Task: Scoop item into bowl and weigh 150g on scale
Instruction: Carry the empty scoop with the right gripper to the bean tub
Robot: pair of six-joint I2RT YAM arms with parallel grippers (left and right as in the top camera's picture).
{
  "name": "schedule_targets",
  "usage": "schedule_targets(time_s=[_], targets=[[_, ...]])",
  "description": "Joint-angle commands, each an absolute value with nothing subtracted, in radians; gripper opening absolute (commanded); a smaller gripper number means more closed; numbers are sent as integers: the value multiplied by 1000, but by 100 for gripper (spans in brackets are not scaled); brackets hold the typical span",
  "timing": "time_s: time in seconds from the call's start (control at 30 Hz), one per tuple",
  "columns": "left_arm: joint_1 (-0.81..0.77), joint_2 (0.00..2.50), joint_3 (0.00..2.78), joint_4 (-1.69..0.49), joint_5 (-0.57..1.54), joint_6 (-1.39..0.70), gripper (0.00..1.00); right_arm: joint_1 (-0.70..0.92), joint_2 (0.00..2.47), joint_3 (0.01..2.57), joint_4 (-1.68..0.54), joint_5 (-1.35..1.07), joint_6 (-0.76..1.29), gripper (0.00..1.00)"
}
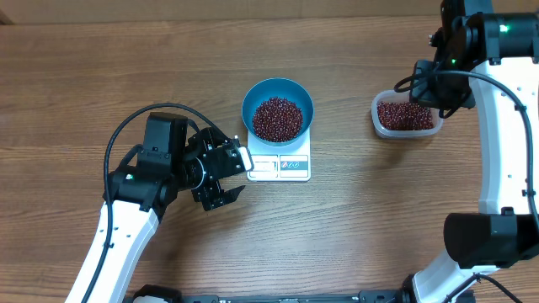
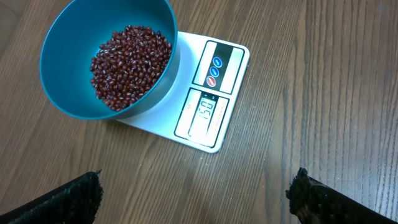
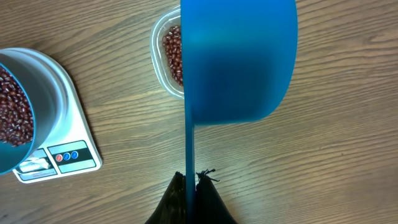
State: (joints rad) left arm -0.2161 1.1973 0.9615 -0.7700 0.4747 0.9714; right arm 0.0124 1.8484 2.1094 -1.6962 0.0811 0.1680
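Two arms, left fingers (image 2: 68, 200) spread near scale (image 2: 214, 121), right fingers (image 3: 174, 205) clamping scoop (image 3: 239, 62) above tub (image 3: 163, 59)

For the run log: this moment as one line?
bowl: on scale, holds beans | left jaws: open, empty | right jaws: shut on scoop, over tub

Smooth plastics are resting on matt wood grain.

The table (image 1: 379, 210) is showing brown wood grain with a low, matt sheen. The bowl (image 2: 81, 31) is looking like smooth blue plastic, softly glossy inside, and the beans (image 2: 130, 62) are glinting with polished red-brown skins. The scale (image 2: 188, 54) is reading as smooth white plastic, its display window catching a glassy shine. The tub (image 1: 376, 114) is looking like thin clear plastic, and the scoop (image 3: 239, 62) is showing a smooth, even blue plastic face. The pads (image 2: 68, 199) of the left gripper (image 2: 196, 186) are looking black, matt and rough-edged.
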Motion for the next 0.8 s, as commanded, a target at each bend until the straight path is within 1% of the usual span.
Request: schedule_targets(time_s=[0.0,0.07,0.4,0.77], targets=[[-223,1203,956,-770,483,962,100,13,1831,2133,-1694,117,189,4],[-223,1203,956,-770,483,962,99,13,1831,2133,-1694,143,214,4],[-223,1203,956,-770,483,962,99,13,1831,2133,-1694,173,214,4],[-223,1203,956,-770,483,962,100,41,1831,2133,-1694,281,213,4]])
